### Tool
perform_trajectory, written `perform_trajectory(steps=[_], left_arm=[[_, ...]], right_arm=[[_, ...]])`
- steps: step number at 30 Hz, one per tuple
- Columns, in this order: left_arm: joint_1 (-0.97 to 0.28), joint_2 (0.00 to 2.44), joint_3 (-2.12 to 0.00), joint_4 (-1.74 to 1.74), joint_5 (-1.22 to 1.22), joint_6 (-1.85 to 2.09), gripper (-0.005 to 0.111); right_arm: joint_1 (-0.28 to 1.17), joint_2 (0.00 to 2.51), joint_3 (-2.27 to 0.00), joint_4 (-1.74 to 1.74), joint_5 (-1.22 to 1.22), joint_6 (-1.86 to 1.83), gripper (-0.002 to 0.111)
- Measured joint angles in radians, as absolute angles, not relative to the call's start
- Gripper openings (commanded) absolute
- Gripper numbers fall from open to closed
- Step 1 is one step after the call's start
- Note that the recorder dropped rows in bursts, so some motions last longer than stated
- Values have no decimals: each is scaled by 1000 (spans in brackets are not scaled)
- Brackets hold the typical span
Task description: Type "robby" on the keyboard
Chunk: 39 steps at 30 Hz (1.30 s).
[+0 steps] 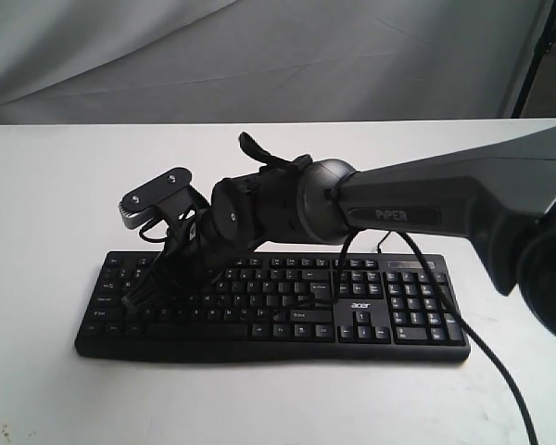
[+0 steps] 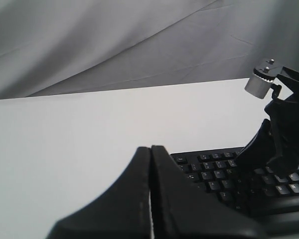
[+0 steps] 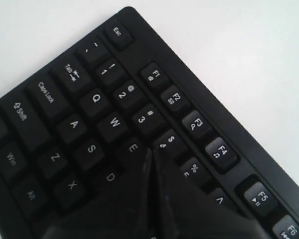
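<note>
The black keyboard (image 1: pixel 287 324) lies across the middle of the white table (image 1: pixel 56 185), number pad to the right with an "acer" logo. My right arm (image 1: pixel 398 199) reaches over from the right to the keyboard's left half. Its gripper (image 1: pixel 141 292) is shut and empty, pointing down at the letter rows. In the right wrist view the shut gripper (image 3: pixel 152 152) has its tip just past the E key (image 3: pixel 133 148), below the 4 key, hiding the key beneath; I cannot tell whether it touches. My left gripper (image 2: pixel 150 149) is shut and empty, off the end of the keyboard (image 2: pixel 214 174) by the Esc key.
A thin black cable (image 1: pixel 500 371) runs from my right arm over the keyboard's right side toward the table's front right. Grey cloth (image 1: pixel 259 56) hangs behind the table. The right arm's wrist camera (image 2: pixel 261 82) shows above the keys in the left wrist view.
</note>
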State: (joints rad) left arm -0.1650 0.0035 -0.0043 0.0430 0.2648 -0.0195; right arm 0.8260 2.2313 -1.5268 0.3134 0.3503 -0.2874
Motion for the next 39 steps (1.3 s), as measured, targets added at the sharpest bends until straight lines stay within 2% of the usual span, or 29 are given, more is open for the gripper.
perform_trajectory(steps=[25,39], left_arm=[[-165,3,-4,43,265,-20,0],[-165,3,-4,43,265,-20,0]], right_arm=[[820,2193,-1529,291,377,-285,0],[717,1984,-1201,283,321,-232,0]])
